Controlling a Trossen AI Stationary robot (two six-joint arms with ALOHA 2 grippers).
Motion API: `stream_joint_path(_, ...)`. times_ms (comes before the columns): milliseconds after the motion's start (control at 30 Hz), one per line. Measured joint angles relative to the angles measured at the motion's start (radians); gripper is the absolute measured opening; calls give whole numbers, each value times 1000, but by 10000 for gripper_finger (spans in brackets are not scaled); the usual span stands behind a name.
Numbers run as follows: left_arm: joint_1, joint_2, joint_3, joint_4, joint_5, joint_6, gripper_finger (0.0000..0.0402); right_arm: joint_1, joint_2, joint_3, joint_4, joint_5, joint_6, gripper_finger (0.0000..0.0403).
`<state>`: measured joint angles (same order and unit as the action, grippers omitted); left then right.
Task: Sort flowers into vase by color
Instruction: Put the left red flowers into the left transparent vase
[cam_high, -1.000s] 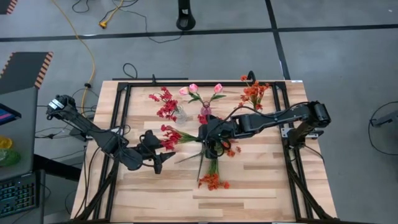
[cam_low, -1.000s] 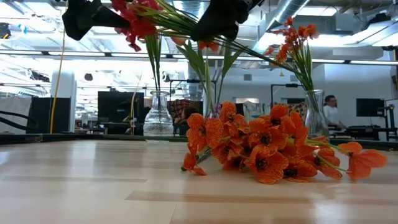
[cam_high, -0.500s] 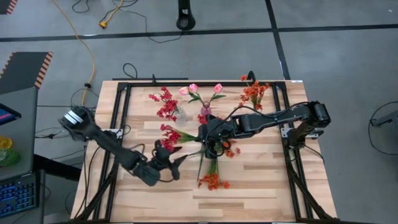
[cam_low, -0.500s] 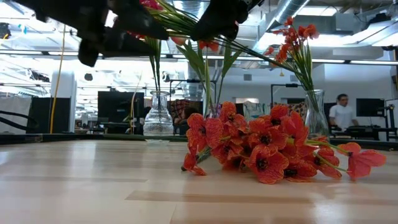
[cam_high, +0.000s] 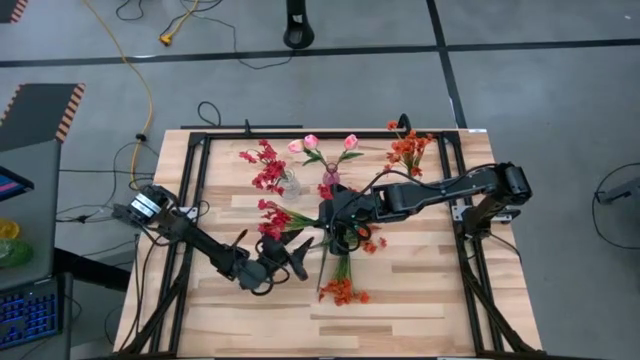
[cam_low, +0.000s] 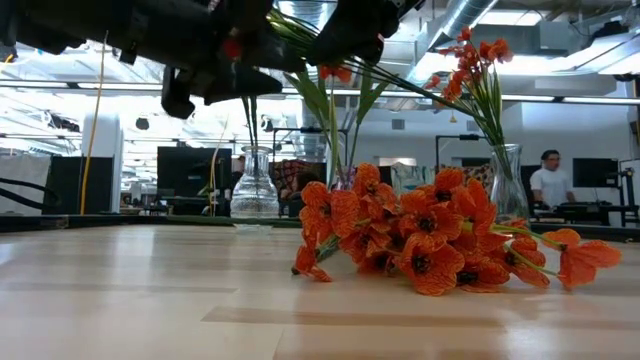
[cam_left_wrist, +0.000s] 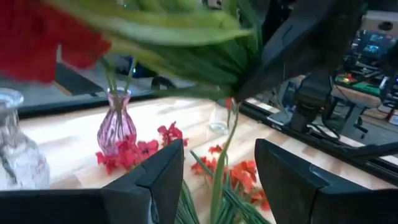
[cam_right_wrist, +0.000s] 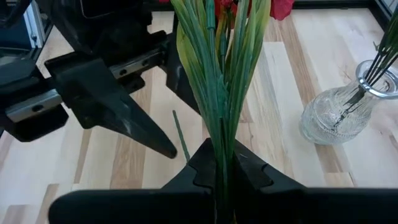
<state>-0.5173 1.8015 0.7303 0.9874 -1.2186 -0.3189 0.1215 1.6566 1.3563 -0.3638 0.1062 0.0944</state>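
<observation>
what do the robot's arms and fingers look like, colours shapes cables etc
Both arms are dark, nearly black, built of slim jointed segments with black cables looped alongside. The left arm has a pale silver-grey joint housing near its base; the right arm ends in a bulky rounded shoulder. The left gripper carries two broad, flat, matte black fingers with angular edges. The right gripper looks the same.

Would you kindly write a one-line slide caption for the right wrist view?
Right pincer shut on a bunch of long green flower stems, with the left pincer open beside them and a clear glass vase beyond.
</observation>
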Motion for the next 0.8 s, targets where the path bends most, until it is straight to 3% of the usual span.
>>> stream_joint_path(367,27,-2,0,218,9,272,184,1,0,0,-8,0,1,50)
stream_joint_path(800,86,-2,0,268,87,228,184,2,0,0,-21,1,3,50)
